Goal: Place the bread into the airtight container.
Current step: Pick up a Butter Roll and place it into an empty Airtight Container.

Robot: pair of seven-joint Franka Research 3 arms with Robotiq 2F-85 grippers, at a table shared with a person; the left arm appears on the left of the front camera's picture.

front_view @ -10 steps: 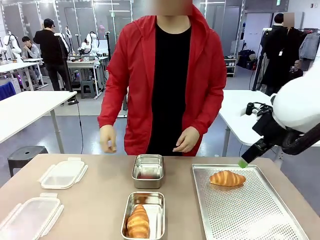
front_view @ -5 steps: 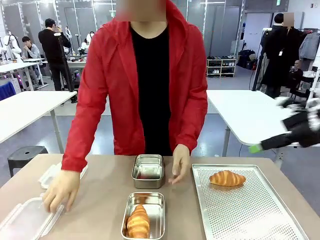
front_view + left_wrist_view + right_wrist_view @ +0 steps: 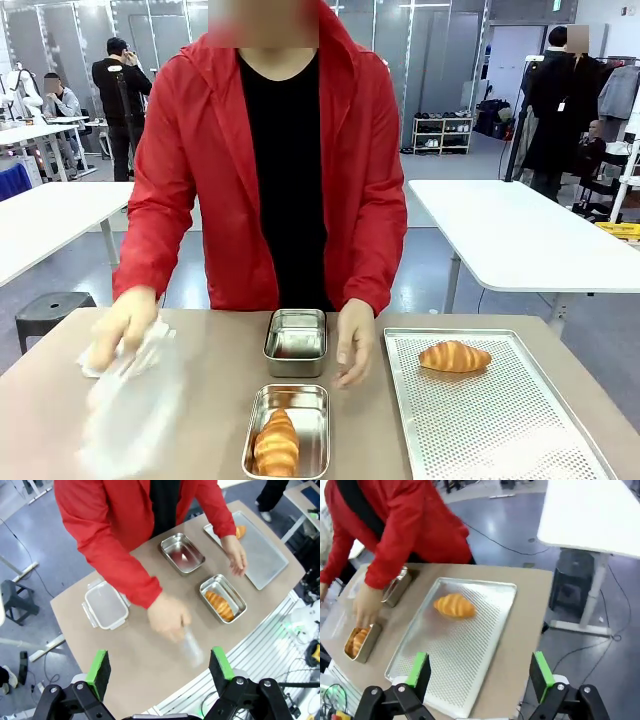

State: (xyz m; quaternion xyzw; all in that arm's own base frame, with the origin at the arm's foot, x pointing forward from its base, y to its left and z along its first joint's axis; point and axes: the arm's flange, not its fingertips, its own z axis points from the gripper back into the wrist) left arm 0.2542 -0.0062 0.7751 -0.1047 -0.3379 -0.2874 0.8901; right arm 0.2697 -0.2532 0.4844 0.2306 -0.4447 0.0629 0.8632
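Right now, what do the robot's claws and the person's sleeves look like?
The left claw and right claw each have two black fingers with green pads. The person wears a long-sleeved red jacket over a black top.

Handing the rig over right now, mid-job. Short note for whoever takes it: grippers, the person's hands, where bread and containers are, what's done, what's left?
Left gripper: open, empty, high above the table.
Right gripper: open, empty, high over the tray side.
Person: one hand holds a blurred clear lid; other hand hovers over the table beside the far steel container.
Done: one croissant in the near steel container.
Left: second croissant lies on the tray; far steel container empty; neither has a lid on.
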